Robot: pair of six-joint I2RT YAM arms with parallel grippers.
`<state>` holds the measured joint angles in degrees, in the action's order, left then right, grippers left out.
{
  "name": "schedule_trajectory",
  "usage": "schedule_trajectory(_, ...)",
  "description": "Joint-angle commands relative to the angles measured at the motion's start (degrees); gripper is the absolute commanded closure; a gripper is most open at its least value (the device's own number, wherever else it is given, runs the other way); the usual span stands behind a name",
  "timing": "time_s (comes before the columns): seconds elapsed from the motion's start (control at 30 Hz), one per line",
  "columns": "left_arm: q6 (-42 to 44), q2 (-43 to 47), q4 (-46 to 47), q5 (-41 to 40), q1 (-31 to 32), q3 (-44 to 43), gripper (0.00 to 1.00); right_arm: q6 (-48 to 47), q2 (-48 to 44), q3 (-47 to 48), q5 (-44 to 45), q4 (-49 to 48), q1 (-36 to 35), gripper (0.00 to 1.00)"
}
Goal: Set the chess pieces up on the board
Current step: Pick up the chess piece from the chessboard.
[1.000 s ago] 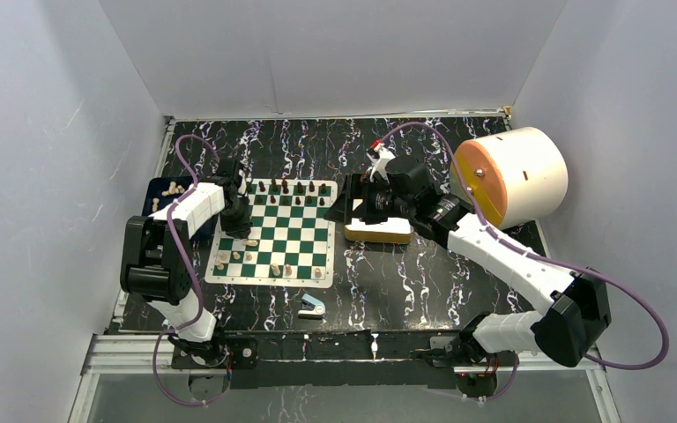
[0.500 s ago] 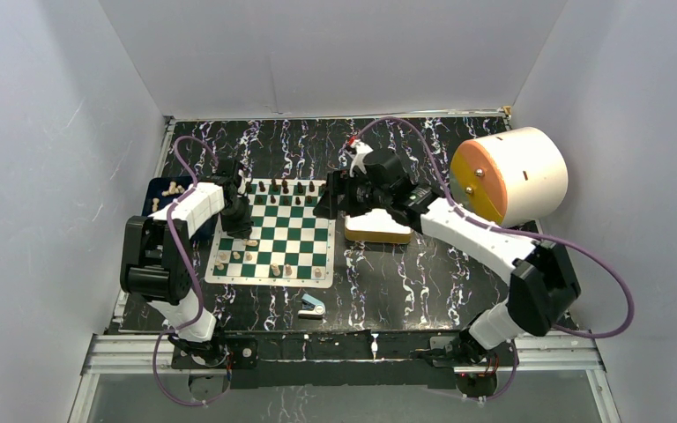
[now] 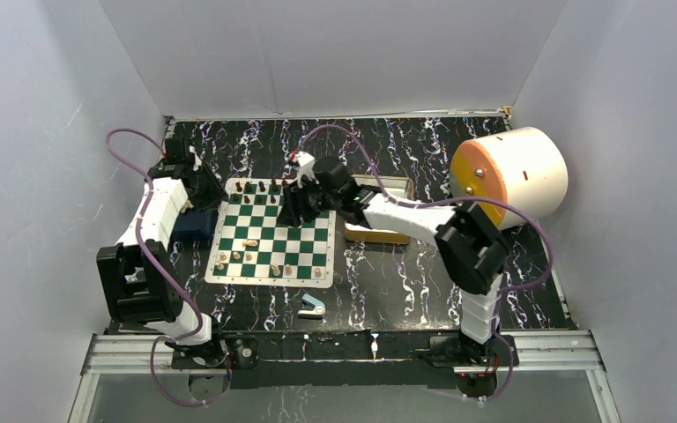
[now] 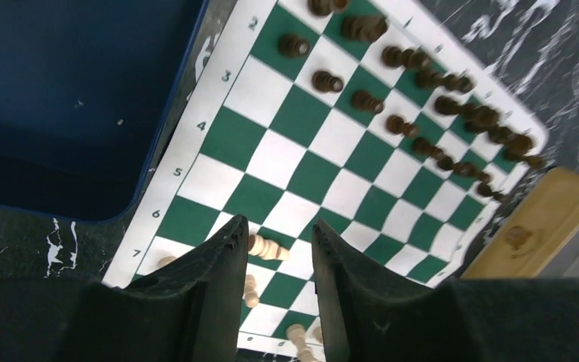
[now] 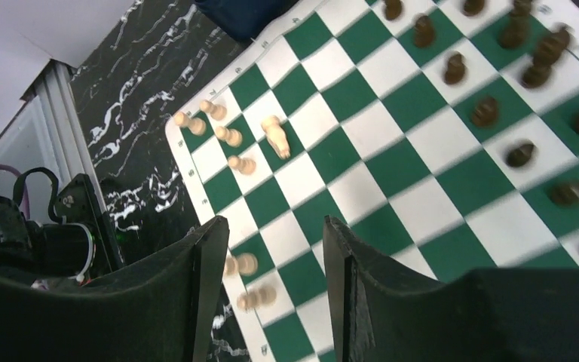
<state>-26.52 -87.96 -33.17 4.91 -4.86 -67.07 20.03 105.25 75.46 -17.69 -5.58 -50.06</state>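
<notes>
Marbling in white streaks the black surface, and the board lies flat on it left of centre, its green and white squares framed by a cream border. Dark pieces stand in rows along the board's far side, while pale pieces are scattered loosely over the near rows, one pale piece lying on its side a few squares in from the left edge. The left hand hangs above the board's far left corner, next to the dark blue tray; in its wrist view the fingers stand a little apart with nothing between them. The right hand reaches in over the far middle of the board, close to the dark rows, its fingers also parted and holding nothing. A tan box rests just right of the board, a blue-and-white stapler lies near its front edge, and a white drum with an orange face sits far right.
</notes>
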Motion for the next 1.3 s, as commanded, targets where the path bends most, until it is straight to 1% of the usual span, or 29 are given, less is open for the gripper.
schedule_trajectory(0.0,-4.0,3.9,-0.2,-1.1,-1.5,-3.9,0.63,-2.6,7.2,8.4,-3.3,-7.5,-2.3,0.44)
schedule_trajectory(0.1,-6.2,5.0,-1.5,-5.1,-2.9,-6.0,0.58,-3.5,12.2,12.9,-1.9,-7.7,-3.6,0.48)
schedule_trajectory(0.23,-7.7,6.0,-1.4,-8.8,-4.3,-7.9,0.52,-8.8,18.0,18.0,-2.0,-8.5,-5.9,0.5)
schedule_trajectory(0.3,-8.1,5.7,-1.1,-9.0,-4.4,-8.3,0.5,-11.1,20.5,19.9,-2.0,-8.7,-7.1,0.5)
schedule_trajectory(0.47,-9.5,4.8,-0.5,-6.0,-4.5,-7.0,0.5,-14.4,25.8,24.6,-2.2,-7.5,-8.8,0.51)
schedule_trajectory(0.6,-9.5,5.6,0.3,-5.9,-4.5,-4.9,0.5,-15.5,27.2,24.6,-0.8,-7.9,-8.8,0.53)
schedule_trajectory(0.77,-9.3,6.8,1.3,-5.9,-4.5,-3.0,0.5,-17.5,28.9,26.1,-0.1,-5.9,-8.8,0.54)
schedule_trajectory(1.2,-9.0,6.9,2.1,-4.9,-4.5,-1.3,0.52,-19.9,29.9,26.3,0.6,-4.0,-8.8,0.58)
schedule_trajectory(1.27,-9.1,6.8,2.0,-3.2,-4.5,-1.0,0.52,-19.9,30.2,26.4,0.1,-3.7,-8.7,0.59)
